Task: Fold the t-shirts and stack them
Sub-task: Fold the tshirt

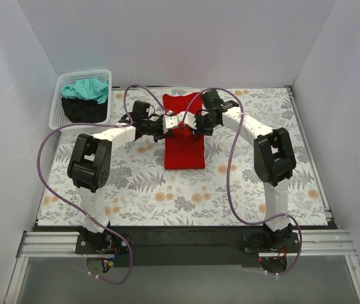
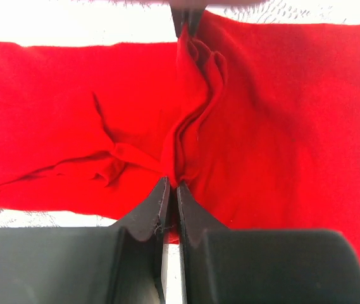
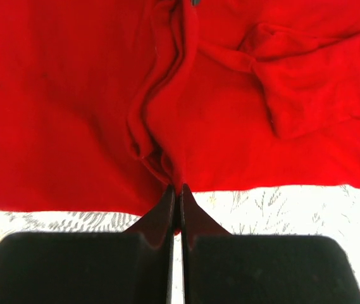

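Note:
A bright red t-shirt (image 1: 185, 147) lies as a long narrow strip in the middle of the table. My left gripper (image 1: 169, 123) is shut on its left edge about midway along. In the left wrist view (image 2: 172, 185) a pinched ridge of red cloth (image 2: 192, 120) runs away from the fingertips. My right gripper (image 1: 195, 121) is shut on the right edge opposite it. In the right wrist view (image 3: 175, 188) the red cloth (image 3: 161, 114) bunches in a ridge at the tips. A teal t-shirt (image 1: 86, 88) and a black one (image 1: 83, 109) lie in the basket.
A white lattice basket (image 1: 58, 101) stands at the back left corner, partly off the floral tablecloth (image 1: 142, 183). White walls close in the back and both sides. The arms' purple cables loop over the near table.

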`<state>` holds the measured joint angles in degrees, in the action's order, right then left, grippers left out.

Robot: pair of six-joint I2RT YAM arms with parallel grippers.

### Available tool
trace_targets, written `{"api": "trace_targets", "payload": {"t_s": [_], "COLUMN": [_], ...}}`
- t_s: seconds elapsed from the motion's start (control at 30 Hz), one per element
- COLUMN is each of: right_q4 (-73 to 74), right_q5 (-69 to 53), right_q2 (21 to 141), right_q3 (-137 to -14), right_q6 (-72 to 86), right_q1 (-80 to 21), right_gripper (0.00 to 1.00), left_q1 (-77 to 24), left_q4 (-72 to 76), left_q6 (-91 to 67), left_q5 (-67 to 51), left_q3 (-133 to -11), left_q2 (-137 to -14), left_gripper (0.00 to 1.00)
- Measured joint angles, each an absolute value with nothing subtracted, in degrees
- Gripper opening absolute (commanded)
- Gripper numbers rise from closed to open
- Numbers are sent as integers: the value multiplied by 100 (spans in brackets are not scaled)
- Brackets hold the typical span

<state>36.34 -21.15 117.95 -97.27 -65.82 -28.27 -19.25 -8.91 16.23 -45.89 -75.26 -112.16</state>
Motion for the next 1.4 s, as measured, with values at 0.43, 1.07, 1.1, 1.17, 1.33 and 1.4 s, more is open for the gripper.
{"api": "trace_targets", "payload": {"t_s": [0.43, 1.07, 1.1, 1.17, 1.33, 1.4], "right_q4": [3575, 3452, 3476, 3494, 3533, 3428], "right_q5": [-2045, -1599, -1629, -1704, -1890, -1938], "right_q2": [12414, 11673, 11389, 10890, 10151, 10136], "right_q3": [-10097, -10239, -9959, -9437, -8298, -7953], "right_q6": [-6681, -6252, -6250, -6241, -6206, -6184], "right_q1": [-2759, -2394, -2403, -2493, -3037, -3273], "right_gripper": [5, 44, 44, 48, 55, 56], "left_q1": [-1848, -1269, -1258, -1286, -1498, -1667], "left_q4": [-449, 307, 213, 104, -32, -69], "left_q6": [1614, -231, -228, -165, 375, 692], "left_q5": [-4534, -3946, -4049, -4296, -4786, -4840], "left_q3": [-7776, -7229, -7015, -6589, -5441, -5017], "left_q2": [-11841, -11028, -10726, -10171, -9327, -9284], "left_gripper": [1, 51, 51, 52, 54, 54]}}
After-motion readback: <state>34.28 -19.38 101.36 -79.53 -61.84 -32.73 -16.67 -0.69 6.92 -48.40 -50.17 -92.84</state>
